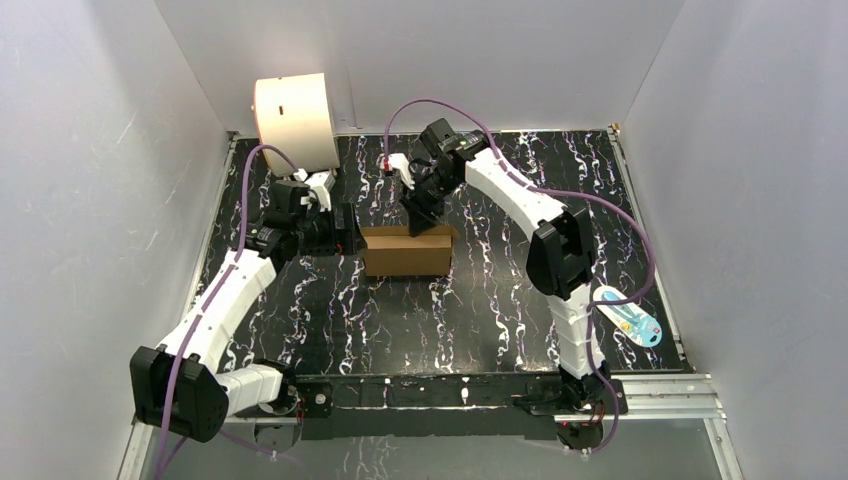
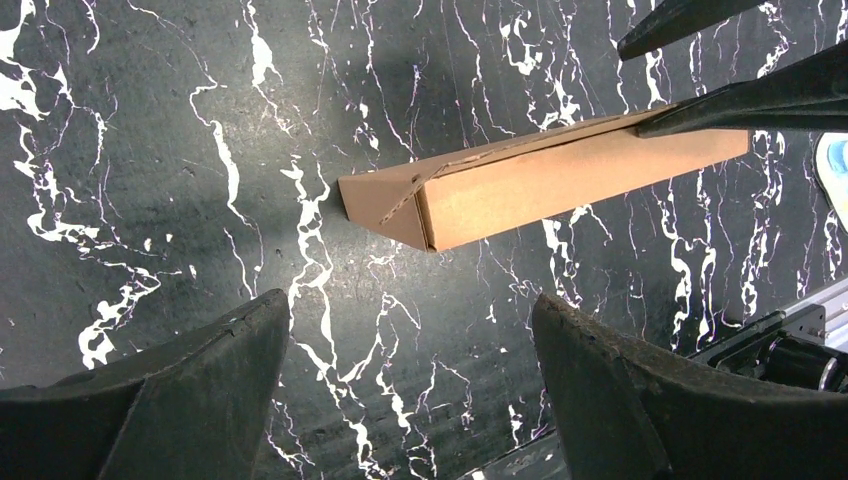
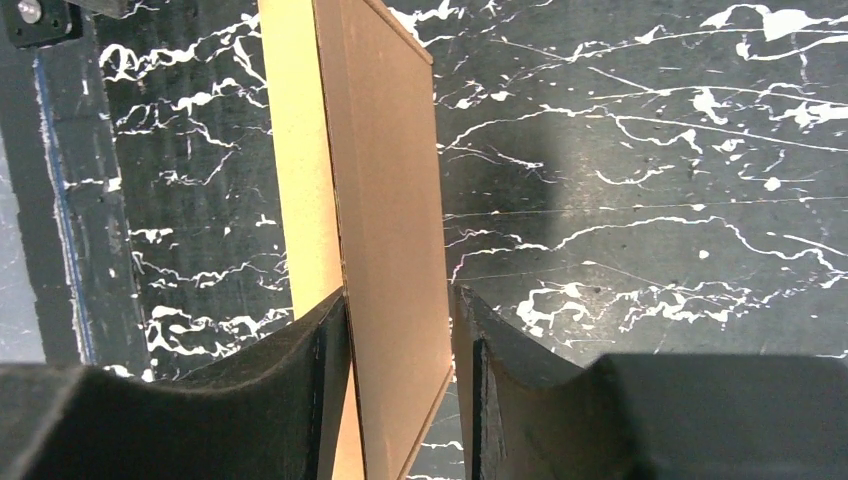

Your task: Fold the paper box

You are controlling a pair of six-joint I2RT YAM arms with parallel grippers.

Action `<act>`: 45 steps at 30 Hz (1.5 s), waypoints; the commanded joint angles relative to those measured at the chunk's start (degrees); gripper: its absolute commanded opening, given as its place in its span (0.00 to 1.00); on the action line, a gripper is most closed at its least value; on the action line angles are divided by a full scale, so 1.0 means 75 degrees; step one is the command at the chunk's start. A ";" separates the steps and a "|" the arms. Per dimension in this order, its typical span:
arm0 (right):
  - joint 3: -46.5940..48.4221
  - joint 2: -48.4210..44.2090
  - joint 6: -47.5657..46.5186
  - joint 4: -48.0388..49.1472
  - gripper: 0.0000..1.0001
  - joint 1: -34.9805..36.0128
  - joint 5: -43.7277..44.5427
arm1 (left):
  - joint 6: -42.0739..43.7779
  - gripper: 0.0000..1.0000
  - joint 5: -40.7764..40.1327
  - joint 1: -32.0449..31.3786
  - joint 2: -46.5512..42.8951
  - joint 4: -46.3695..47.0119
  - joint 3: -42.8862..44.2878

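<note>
The paper box point(image 1: 407, 252) is plain brown cardboard, partly folded into a long box, its top not yet closed. It stands on one long edge near the middle of the black, white-veined counter point(image 1: 450, 320), with a diagonal crease at one end.

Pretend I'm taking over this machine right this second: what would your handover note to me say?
Left gripper: open, empty, just left of the paper box, not touching it.
Right gripper: jaws open, straddling the box's top edge, touching the cardboard on one side with a slim gap on the other.
Box: in the middle of the table, standing on a long edge, its top not yet closed.
Done: part of the folding; the near end flap is tucked.
Left: close the top, lift the right arm clear, and probably check the far end, which is hidden.
</note>
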 commanded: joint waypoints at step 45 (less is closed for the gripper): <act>-0.5974 -0.5186 0.4181 0.4623 0.49 -0.0210 0.4205 | 0.1723 0.55 0.0733 0.0029 0.1552 -0.0644 0.1692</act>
